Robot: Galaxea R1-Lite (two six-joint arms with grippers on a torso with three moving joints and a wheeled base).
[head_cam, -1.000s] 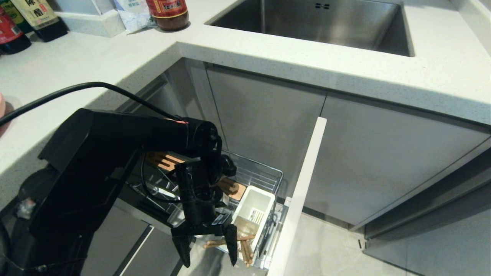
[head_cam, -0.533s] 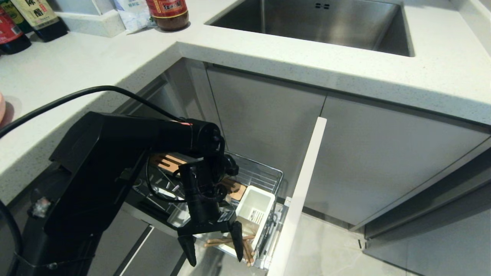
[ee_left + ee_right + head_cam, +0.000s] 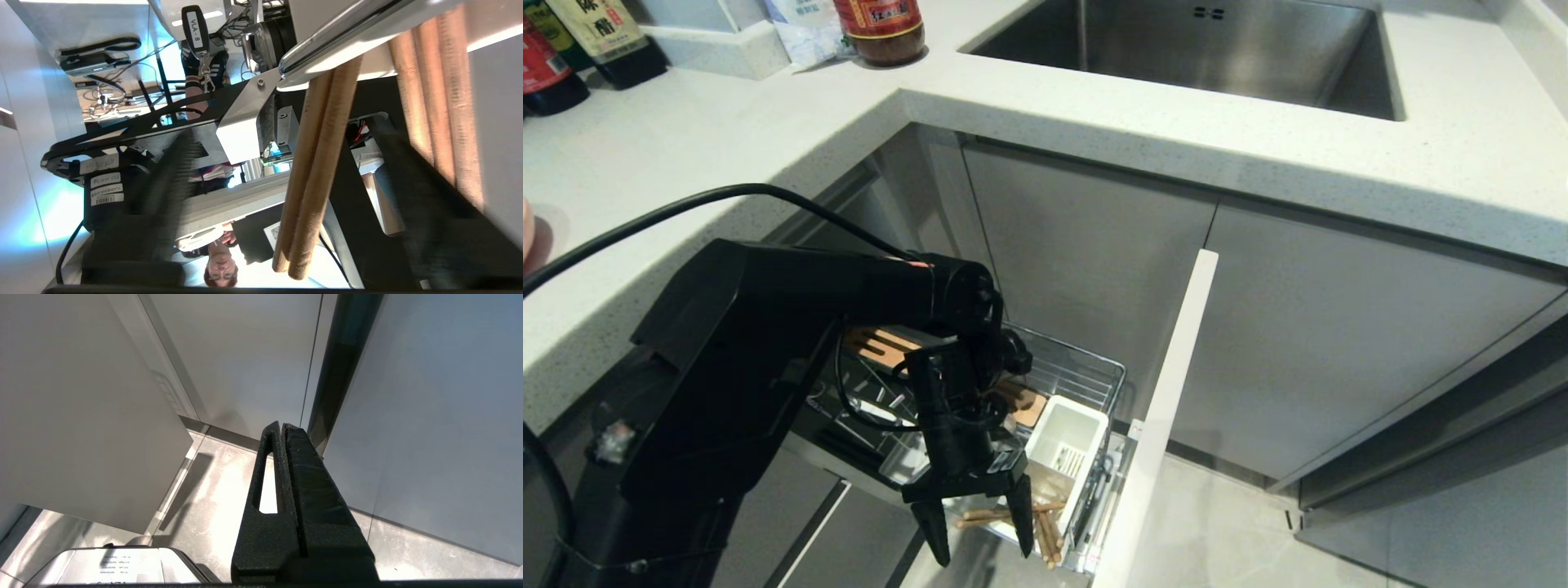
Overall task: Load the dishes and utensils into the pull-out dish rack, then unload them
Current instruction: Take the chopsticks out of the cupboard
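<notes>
The left pincer (image 3: 980, 529) has narrowed around the wooden chopsticks (image 3: 1006, 516) at the near end of the pull-out dish rack (image 3: 1086, 369), fingers apart, seemingly not yet clamped, so unloading them probably begins; the right pincer (image 3: 284, 430) is together.

Chopsticks (image 3: 1013, 516) — light brown; cup (image 3: 1068, 445) — white.

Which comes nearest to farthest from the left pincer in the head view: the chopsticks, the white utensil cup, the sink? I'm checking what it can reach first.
1. The chopsticks, lying across the rack's front corner between the fingers of the left pincer.
2. The white utensil cup, just beyond, on the side of the white front panel.
3. The sink, far off, up in the countertop.
</notes>
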